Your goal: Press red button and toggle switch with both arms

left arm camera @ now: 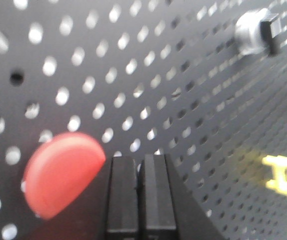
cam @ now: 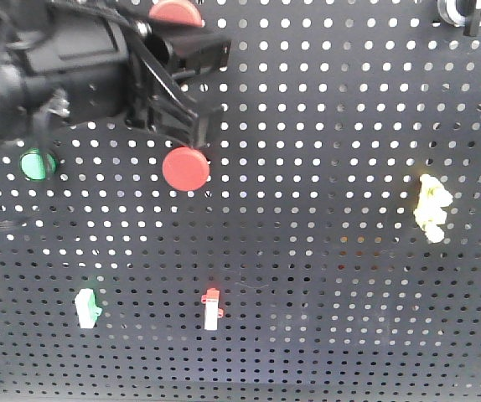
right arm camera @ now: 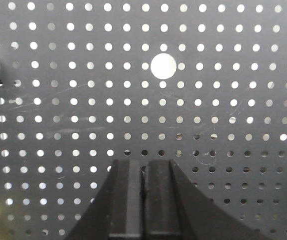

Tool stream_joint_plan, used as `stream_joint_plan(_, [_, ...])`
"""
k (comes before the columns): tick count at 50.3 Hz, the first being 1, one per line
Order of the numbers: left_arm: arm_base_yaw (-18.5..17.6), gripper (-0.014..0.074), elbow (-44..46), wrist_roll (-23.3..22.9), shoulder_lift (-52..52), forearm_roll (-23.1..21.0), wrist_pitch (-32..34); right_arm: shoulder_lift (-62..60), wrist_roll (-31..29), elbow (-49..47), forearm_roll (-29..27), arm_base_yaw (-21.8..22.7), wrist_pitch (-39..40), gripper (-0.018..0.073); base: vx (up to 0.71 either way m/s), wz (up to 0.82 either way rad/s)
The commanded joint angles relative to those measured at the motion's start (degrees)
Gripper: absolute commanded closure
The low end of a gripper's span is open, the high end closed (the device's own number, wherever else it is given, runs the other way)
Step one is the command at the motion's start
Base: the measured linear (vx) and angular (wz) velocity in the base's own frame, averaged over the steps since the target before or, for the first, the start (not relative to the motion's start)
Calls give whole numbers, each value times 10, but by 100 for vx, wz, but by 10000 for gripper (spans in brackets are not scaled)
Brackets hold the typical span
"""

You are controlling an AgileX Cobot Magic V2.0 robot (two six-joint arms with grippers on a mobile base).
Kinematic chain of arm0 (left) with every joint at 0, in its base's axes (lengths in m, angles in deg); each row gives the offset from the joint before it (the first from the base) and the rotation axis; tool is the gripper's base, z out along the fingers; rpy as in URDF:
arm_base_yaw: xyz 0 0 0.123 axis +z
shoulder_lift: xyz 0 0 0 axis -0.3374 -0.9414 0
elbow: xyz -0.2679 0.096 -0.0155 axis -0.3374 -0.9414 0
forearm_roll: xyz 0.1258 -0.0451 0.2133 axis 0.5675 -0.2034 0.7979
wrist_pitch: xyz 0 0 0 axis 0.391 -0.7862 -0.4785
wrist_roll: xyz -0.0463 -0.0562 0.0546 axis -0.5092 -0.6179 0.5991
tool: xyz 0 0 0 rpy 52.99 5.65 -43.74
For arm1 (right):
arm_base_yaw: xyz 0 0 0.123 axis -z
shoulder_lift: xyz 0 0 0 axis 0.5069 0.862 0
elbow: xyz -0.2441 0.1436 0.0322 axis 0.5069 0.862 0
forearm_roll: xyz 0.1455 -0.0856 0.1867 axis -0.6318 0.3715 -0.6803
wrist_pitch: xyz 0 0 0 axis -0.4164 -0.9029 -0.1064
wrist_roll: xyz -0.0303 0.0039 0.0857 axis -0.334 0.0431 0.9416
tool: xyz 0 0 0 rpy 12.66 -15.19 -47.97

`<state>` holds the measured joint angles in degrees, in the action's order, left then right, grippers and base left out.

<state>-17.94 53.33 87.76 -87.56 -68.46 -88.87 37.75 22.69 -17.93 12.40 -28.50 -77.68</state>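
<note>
A round red button (cam: pixel 186 168) sits on the dark pegboard (cam: pixel 324 251). My left gripper (cam: pixel 200 139) is shut, with its tip at the button's upper right edge; contact cannot be told. In the left wrist view the red button (left arm camera: pixel 61 175) lies just left of the shut fingers (left arm camera: pixel 123 190). A small red-and-white toggle switch (cam: pixel 213 307) stands low on the board, and a green-and-white one (cam: pixel 85 306) to its left. My right gripper (right arm camera: pixel 143 167) is shut and empty, facing bare pegboard (right arm camera: pixel 223 100). It does not show in the front view.
A second red button (cam: pixel 176 10) peeks out at the top behind the left arm (cam: pixel 73 59). Also on the board are a green button (cam: pixel 38 164), a yellow part (cam: pixel 431 208) and a silver knob (cam: pixel 462 10) with a black handle. A larger hole (right arm camera: pixel 163 66) shows above the right gripper.
</note>
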Motion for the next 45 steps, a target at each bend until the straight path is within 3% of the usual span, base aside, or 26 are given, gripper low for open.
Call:
stream_joint_plan(1, [30, 595, 20, -28, 8, 13, 74, 4, -7, -19, 4, 4, 36, 562, 0, 0])
stream_joint_plan(9, [33, 595, 20, -28, 15, 12, 58, 4, -7, -19, 4, 4, 33, 562, 0, 0])
stream_joint_plan(20, [7, 595, 20, -28, 64, 12, 13, 4, -7, -19, 4, 4, 21, 562, 0, 0])
stream_joint_plan(31, [-8, 595, -31, -28, 136, 12, -8, 2, -12, -19, -17, 4, -42, 562, 0, 0])
stream_joint_plan(38, [-7, 595, -129, -28, 196, 12, 28, 4, -86, -19, -102, 4, -70, 562, 0, 0])
stream_joint_plan(45, [-7, 595, -247, -31, 262, 12, 77, 19, -259, -19, -300, 4, -74, 562, 0, 0])
